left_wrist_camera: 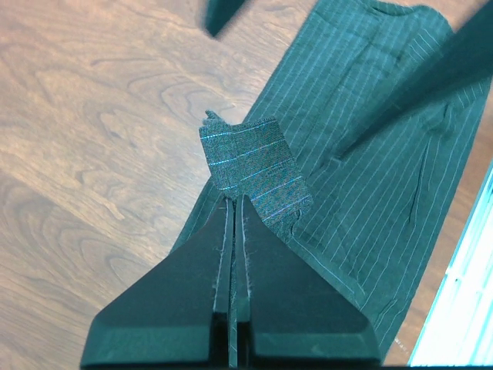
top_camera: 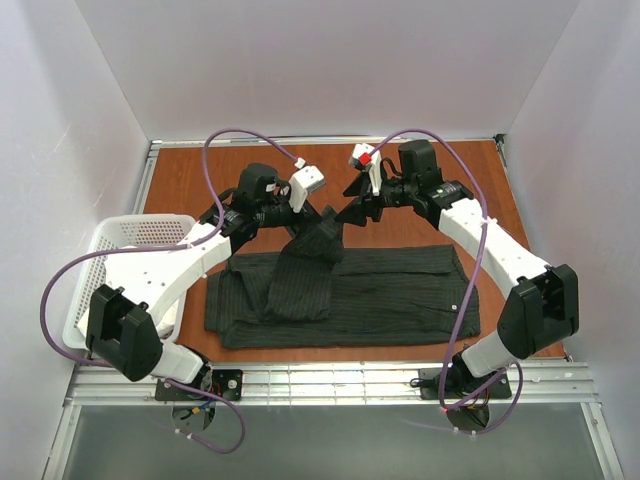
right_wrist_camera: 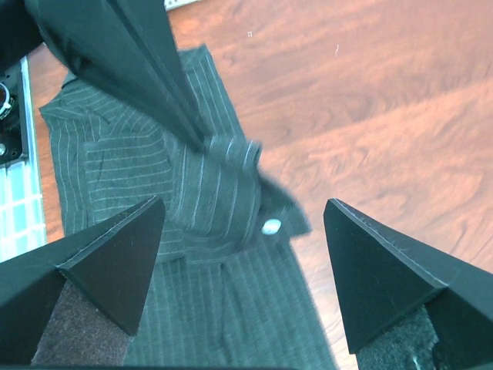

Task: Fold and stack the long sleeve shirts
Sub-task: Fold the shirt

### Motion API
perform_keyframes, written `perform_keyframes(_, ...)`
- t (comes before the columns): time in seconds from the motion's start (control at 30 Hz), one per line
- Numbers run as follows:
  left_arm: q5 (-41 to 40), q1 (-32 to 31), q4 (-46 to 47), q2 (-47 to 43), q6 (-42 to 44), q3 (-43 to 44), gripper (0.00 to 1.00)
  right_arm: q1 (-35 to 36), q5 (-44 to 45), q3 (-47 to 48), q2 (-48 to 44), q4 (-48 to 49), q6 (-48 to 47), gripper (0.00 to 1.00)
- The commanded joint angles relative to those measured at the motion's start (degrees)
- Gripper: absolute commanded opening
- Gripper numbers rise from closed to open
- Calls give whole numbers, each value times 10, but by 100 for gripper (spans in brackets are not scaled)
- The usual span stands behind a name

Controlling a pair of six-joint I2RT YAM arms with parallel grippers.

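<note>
A dark pinstriped long sleeve shirt [top_camera: 390, 295] lies spread across the wooden table. One sleeve is folded over its left part and rises to a cuff [top_camera: 322, 240]. My left gripper [top_camera: 322, 222] is shut on that cuff and holds it a little above the table. In the left wrist view the jaws [left_wrist_camera: 233, 202] pinch the fabric, and the cuff [left_wrist_camera: 250, 169] sticks out past the tips. My right gripper [top_camera: 352, 212] is open and empty, close beside the left one. In the right wrist view its jaws [right_wrist_camera: 243, 208] straddle the cuff and its pale button [right_wrist_camera: 270, 227] without touching.
A white plastic basket [top_camera: 110, 240] stands at the table's left edge, beside the left arm. Bare wood table [top_camera: 450, 200] lies behind and to the right of the shirt. White walls enclose the table on three sides.
</note>
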Motion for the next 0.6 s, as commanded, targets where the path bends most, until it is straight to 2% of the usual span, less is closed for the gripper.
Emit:
perform_keyframes(0.0,26,-7,-27,-31,50,20,0,5,-45,53,20,-40,-52,79)
perform_keyframes(0.37,63,-13,-30,-50,77,33,0,17,-91,114,82,-121,-122,78)
perform_keyframes(0.47,61,-14,-30,-49,79,34,0,22,-106,120,94,-143,-135,75)
perform_keyframes(0.57,55,-14,-30,-47,81,34,0,23,-112,120,95,-155,-141,63)
